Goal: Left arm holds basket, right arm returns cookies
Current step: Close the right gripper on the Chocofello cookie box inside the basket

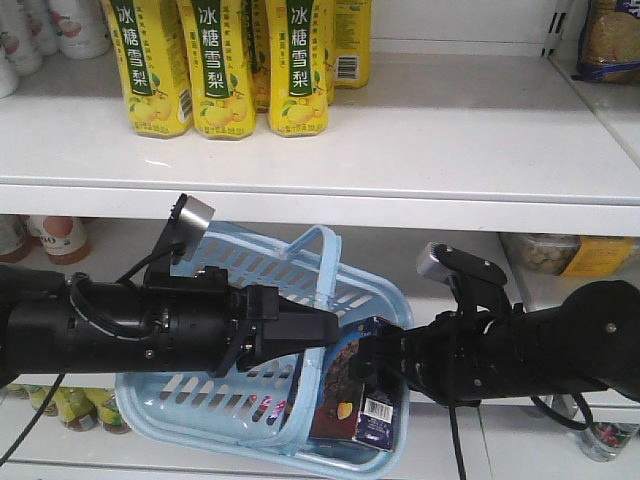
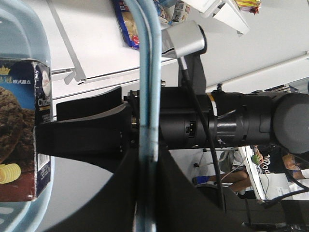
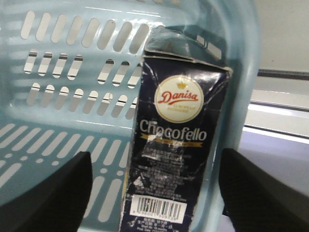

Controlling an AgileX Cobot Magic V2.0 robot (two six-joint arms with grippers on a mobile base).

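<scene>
The light blue basket (image 1: 210, 405) hangs tilted in front of the lower shelf. My left gripper (image 1: 322, 328) is shut on its hoop handle (image 2: 147, 87), which runs upright between the black jaws of that left gripper (image 2: 147, 166). The cookies (image 1: 352, 392), a dark navy "Chocofello" box (image 3: 177, 145), stand upright inside the basket against its right end wall (image 3: 241, 96). My right gripper (image 1: 378, 362) is open. In its wrist view, the right gripper (image 3: 155, 195) has a finger on each side of the box's lower part, neither touching it. The box (image 2: 19, 130) also shows at the left edge of the left wrist view.
Yellow drink cartons (image 1: 215, 70) stand on the white upper shelf (image 1: 420, 185), above both arms. Bottles (image 1: 65, 238) and packaged snacks (image 1: 565, 255) sit on the lower shelf behind the basket. Small jars (image 1: 75, 410) stand at the far left and far right of the level below.
</scene>
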